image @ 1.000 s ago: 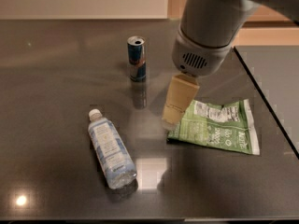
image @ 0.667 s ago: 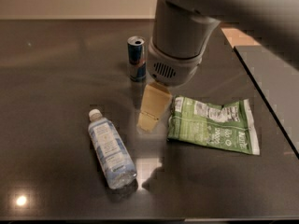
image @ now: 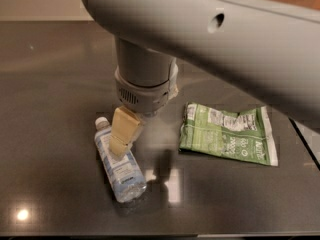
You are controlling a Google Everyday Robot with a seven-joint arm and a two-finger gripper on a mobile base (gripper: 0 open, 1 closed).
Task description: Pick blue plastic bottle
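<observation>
The blue plastic bottle point(image: 118, 165) lies on its side on the dark table, white cap toward the back left, pale blue-and-white label facing up. My gripper point(image: 121, 134) hangs from the grey arm that crosses the top of the view. Its tan finger point(image: 124, 129) reaches down over the upper half of the bottle, near the neck. The blue-and-silver can is hidden behind the arm.
A green snack bag point(image: 227, 133) lies flat to the right of the bottle. The dark table point(image: 50, 109) has its front edge at the bottom of the view and its right edge at the far right. A wall runs behind it.
The arm has swung left and down toward the camera, bringing the gripper from beside the green bag to over the bottle. The can is now hidden behind the arm.
</observation>
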